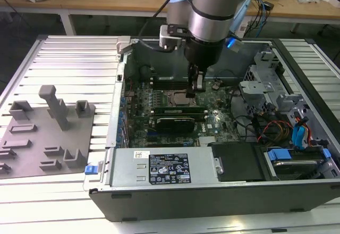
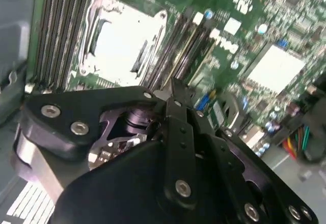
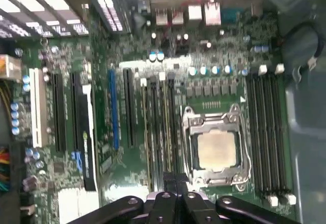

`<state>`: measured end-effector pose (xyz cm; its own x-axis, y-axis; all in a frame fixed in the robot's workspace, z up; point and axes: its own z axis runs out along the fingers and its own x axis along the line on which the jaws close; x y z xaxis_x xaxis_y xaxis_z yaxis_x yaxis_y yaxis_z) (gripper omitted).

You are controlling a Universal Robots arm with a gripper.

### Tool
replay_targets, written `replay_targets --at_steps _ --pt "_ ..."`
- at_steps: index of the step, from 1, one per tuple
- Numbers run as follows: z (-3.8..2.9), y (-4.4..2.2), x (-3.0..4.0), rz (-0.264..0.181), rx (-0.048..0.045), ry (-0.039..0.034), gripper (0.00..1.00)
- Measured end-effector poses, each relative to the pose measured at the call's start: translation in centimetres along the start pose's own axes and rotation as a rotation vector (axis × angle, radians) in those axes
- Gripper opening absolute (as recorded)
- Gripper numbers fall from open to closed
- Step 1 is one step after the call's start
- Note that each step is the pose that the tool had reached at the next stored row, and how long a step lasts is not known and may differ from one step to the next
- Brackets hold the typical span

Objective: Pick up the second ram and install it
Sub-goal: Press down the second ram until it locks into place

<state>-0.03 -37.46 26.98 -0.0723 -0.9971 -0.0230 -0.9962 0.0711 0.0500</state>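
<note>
Jaws over motherboard (image 1: 175, 109) inside computer case (image 1: 223, 191)

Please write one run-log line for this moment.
gripper: inside case, above RAM slots beside CPU socket | fingers: together | held: not visible

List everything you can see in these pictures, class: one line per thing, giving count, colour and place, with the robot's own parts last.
Computer case: one, dark grey, open, lying on the slatted table.
Motherboard: one, green, inside the case.
CPU socket: one, silver, between the banks of black memory slots.
Power supply: one, grey, at the case's near edge.
Fixture tray: one, grey, on the exterior view's left.
Arm: one, grey, above the case.
Gripper: one, black, over the motherboard.
</note>
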Motion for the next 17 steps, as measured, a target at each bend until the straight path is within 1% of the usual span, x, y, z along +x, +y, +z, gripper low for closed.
replay_targets --at_steps 2,3,5,6,8,10,12,13,14,15,16,17 --pt "0.61 -1.44 -0.08 -0.001 -0.0001 0.0001 0.11" --pt "0.91 -2.00 -0.12 -0.003 -0.0002 0.0002 0.11" --pt "1.29 -2.43 -0.14 -0.004 -0.0002 0.0003 0.11" --pt "1.61 -2.51 -0.15 -0.005 -0.0003 0.0003 0.11" --pt "2.79 -2.57 -0.17 -0.009 -0.0004 0.0005 0.11" --pt "3.46 -2.61 -0.16 -0.010 -0.0004 0.0006 0.11" --pt "4.15 -2.63 -0.11 -0.011 -0.0008 0.0029 0.11" --pt "4.30 -2.62 -0.11 -0.011 -0.0008 0.0023 0.11" --pt "4.30 -2.59 -0.11 -0.011 0.0008 0.0014 0.11" --pt "4.19 -2.56 -0.13 -0.011 0.0028 0.0006 0.11" --pt "3.91 -2.46 -0.15 -0.011 0.0067 -0.0016 0.11" --pt "3.67 -2.29 -0.15 -0.011 0.0102 -0.0019 0.11"
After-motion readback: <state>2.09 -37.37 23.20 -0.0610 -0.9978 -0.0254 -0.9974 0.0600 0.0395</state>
